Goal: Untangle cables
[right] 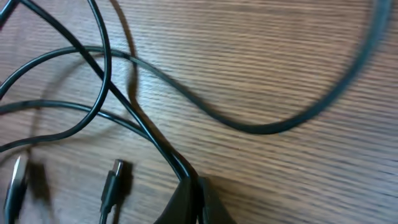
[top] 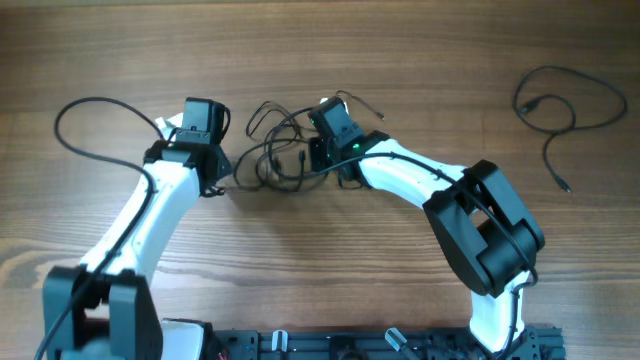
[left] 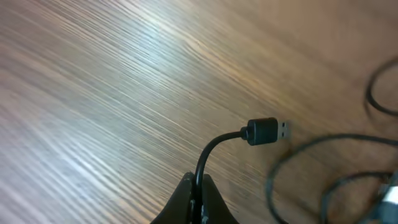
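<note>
1. While both arms reach over the striped wood-grain counter (top: 400, 60), we see the cables (top: 275, 150), thin glossy black cords, heaped in loose overlapping loops between them near the middle.
2. Our left hand (left: 198, 200) has its fingers pressed together, pinching one of the cables just behind a boxy USB plug (left: 268, 131) with a silver metal tip.
3. Our right hand (right: 191, 194) is pressed together too, nipping one of the cables near where strands cross; a slim small plug (right: 115, 180) lies flat nearby.
4. A separate cable (top: 548, 69) lies well apart at the far right, one wide rounded loop.
</note>
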You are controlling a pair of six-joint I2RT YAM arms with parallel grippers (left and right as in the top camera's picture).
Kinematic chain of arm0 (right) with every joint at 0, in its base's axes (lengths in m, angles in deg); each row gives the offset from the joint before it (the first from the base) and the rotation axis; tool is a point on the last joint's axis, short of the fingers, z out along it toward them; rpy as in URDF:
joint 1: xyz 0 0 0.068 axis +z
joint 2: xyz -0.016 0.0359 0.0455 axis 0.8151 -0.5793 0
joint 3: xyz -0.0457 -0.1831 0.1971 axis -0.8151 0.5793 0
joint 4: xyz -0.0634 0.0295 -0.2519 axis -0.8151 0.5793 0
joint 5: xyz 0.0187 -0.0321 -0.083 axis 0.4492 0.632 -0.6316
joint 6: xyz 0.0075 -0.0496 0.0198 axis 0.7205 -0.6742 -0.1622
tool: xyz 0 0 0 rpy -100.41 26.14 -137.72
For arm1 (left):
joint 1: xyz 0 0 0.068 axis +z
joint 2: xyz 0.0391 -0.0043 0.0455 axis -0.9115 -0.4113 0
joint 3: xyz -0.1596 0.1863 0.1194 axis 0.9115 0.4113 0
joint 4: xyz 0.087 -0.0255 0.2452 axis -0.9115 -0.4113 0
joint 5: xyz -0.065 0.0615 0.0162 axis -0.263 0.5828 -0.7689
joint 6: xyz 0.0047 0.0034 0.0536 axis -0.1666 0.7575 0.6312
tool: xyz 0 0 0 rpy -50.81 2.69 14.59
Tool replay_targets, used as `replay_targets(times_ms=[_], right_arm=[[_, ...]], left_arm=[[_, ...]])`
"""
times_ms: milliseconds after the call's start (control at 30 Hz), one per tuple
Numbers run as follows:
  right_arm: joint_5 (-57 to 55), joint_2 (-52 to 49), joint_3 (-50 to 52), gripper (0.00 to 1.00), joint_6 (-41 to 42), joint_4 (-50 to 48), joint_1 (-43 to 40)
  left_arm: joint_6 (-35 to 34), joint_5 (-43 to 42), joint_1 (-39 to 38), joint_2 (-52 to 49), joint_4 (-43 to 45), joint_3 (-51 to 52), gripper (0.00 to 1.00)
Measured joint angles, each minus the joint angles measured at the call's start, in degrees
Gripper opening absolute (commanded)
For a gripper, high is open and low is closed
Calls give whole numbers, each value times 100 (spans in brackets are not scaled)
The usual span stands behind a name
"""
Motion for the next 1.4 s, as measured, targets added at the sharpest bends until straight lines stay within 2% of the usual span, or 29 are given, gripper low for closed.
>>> replay_targets(times_ms=[233, 400, 467, 600, 767, 900, 1100, 1233, 1333, 1400], right_arm=[[-90, 0, 0, 4, 146, -4, 0], [-157, 0, 0, 4, 170, 28, -24], [-199, 0, 0, 4, 170, 37, -63], [-219, 0, 0, 5, 170, 33, -87], [-170, 0, 0, 17, 208, 2, -87], [254, 4, 0, 36, 35, -105, -87], [1775, 153, 0, 38, -468, -361, -87], [2288, 168, 0, 48, -551, -411, -87], [2549, 168, 0, 49, -553, -503, -87], [2588, 168, 0, 54, -542, -516, -81]], left_arm=[[-374, 463, 76, 175, -50, 0, 4], [-605, 446, 518, 190, -59, 0, 4], [-664, 286, 748, 199, -37, 0, 4], [-713, -570, 1097, 199, 157, 0, 4], [-682, -1381, 1099, 199, 308, 0, 4], [-612, -1657, 1023, 199, 321, 0, 4], [-573, -1775, 1008, 39, 350, 0, 4], [-442, -1794, 1008, -433, 479, 0, 4], [-313, -1858, 1003, -719, 555, 0, 4], [-173, -1991, 1003, -793, 662, 2, 4]])
